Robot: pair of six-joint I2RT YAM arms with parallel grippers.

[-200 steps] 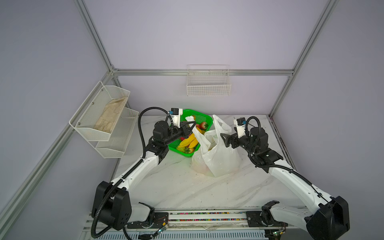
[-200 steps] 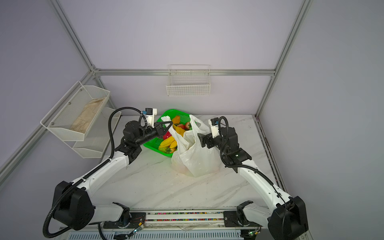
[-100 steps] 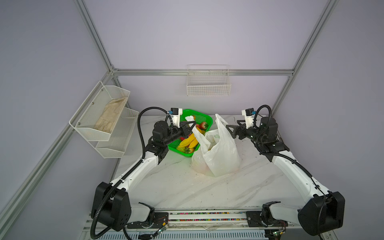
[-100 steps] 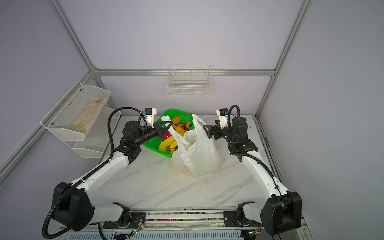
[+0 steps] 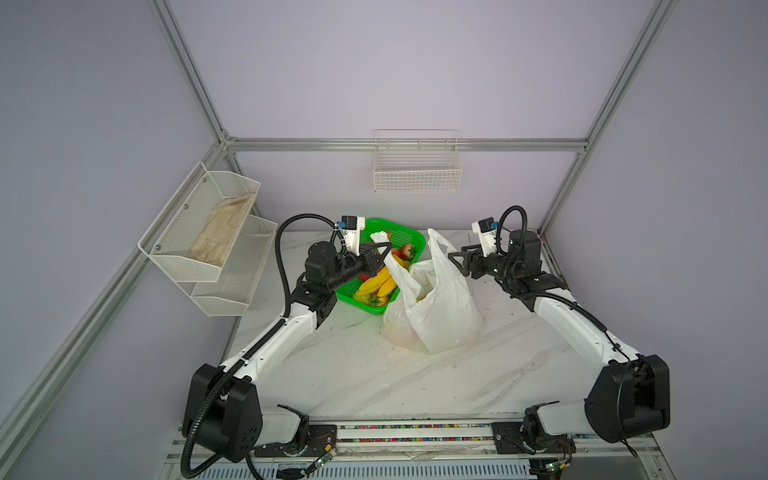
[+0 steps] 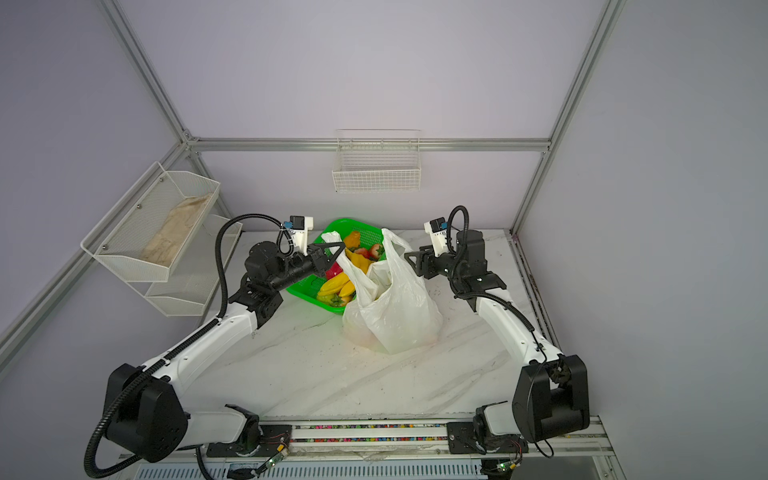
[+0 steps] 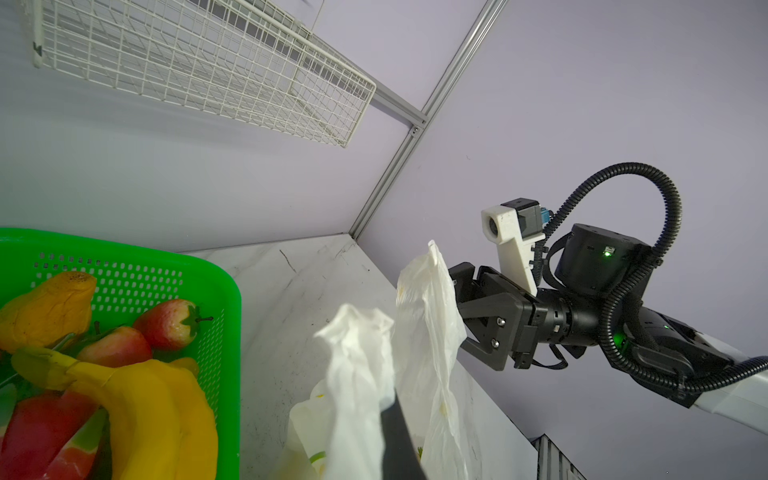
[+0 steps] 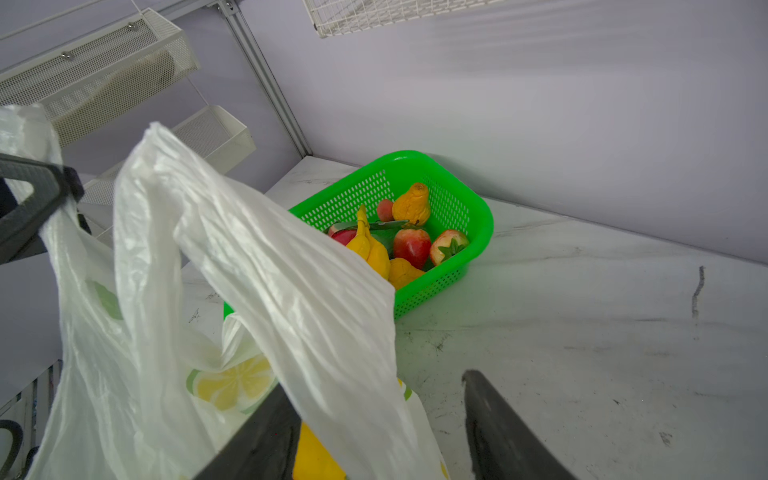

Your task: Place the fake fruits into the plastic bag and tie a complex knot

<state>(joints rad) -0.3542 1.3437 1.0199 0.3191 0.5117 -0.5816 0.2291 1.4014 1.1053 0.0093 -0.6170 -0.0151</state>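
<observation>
- The bag point(image 5: 436, 316) is pictured standing open on the table point(image 5: 365, 374), just in front of the basket point(image 5: 400, 222) and between the two arms.
- The left gripper point(image 5: 384, 254) is pressed together on the bag's left handle point(image 7: 357, 365). The handle is lifted over the basket, and a tuft of white plastic is shown sticking out past the fingertips.
- The right gripper point(image 5: 455, 262) is held spread at the bag's right handle point(image 5: 435, 249), which stands upright and pointed.
- In the right wrist view, that handle is draped across one finger point(image 8: 266, 440) and into the gap between the jaws. The other finger point(image 8: 498, 424) is kept clear of the plastic.
- The two handles are held apart and untied.
- Most fruits point(image 5: 380, 284) are seen lying in the basket: bananas, strawberries, apples and a yellow-orange pear.
- A yellow fruit point(image 8: 316, 457) is glimpsed inside the bag, just below the printed lemon slice point(image 8: 232, 384).
</observation>
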